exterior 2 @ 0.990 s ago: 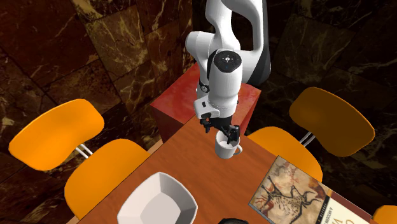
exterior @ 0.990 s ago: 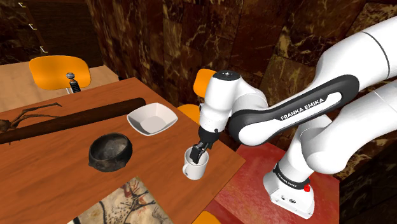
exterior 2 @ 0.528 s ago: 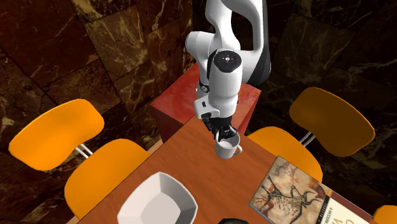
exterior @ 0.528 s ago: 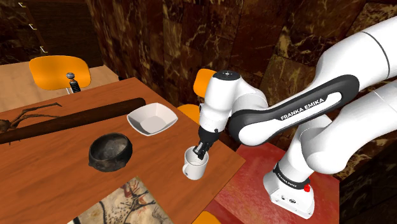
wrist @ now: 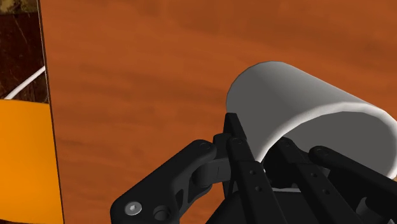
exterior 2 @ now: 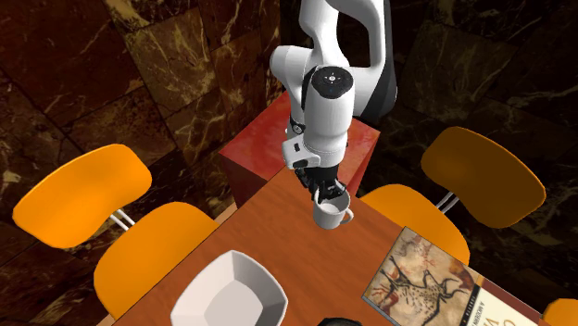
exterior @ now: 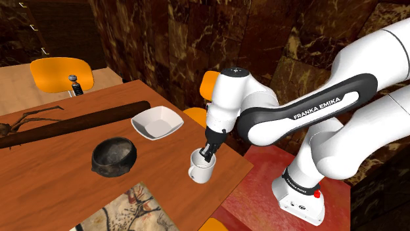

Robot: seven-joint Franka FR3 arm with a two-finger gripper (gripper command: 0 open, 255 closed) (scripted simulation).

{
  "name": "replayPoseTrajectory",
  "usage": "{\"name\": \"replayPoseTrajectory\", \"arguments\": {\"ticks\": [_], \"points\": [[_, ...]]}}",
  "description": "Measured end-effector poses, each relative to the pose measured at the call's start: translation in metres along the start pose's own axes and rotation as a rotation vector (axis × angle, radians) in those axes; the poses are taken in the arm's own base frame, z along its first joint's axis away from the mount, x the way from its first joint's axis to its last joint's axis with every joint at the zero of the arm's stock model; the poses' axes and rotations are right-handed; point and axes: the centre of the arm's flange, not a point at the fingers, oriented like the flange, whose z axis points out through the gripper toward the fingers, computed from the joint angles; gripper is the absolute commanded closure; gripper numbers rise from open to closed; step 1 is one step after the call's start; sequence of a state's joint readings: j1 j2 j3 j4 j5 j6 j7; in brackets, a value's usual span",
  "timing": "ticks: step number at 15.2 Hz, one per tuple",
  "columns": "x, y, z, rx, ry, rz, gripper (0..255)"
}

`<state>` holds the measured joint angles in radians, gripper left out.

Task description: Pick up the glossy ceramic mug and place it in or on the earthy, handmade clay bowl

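A white glossy mug (exterior: pixel 200 172) stands near the table's corner closest to the stand, its handle (exterior 2: pixel 347 219) pointing toward the second exterior view's right. My gripper (exterior: pixel 206 154) comes down from above and is shut on the mug's rim, one finger inside and one outside. In the wrist view the fingers (wrist: pixel 240 154) clasp the wall of the mug (wrist: pixel 299 105). The dark, rough clay bowl (exterior: pixel 113 157) sits on the table toward the shoulder view's left of the mug, about one bowl's width away. In the second exterior view my gripper (exterior 2: pixel 324 194) sits on the mug (exterior 2: pixel 330 215).
A white square bowl (exterior: pixel 156 123) lies beyond the clay bowl. A long dark log (exterior: pixel 72 121) and a bare branch (exterior: pixel 29 121) cross the wooden table (exterior: pixel 59 184). An illustrated book (exterior: pixel 135 209) lies at the near edge. Orange chairs (exterior 2: pixel 79 194) (exterior 2: pixel 482 171) surround the table.
The fingers, open around the mug's rim a second ago, have shut on it. The arm's elbow has since shifted slightly upward; the mug has barely moved.
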<state>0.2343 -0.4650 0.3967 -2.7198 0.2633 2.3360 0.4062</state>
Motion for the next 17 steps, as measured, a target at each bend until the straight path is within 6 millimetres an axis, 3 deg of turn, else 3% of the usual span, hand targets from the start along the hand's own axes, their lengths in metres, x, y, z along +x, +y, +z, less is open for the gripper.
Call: {"name": "replayPoseTrajectory", "arguments": {"ticks": [17], "points": [[0.003, -0.004, -0.09, 0.0, 0.0, 0.0, 255]]}}
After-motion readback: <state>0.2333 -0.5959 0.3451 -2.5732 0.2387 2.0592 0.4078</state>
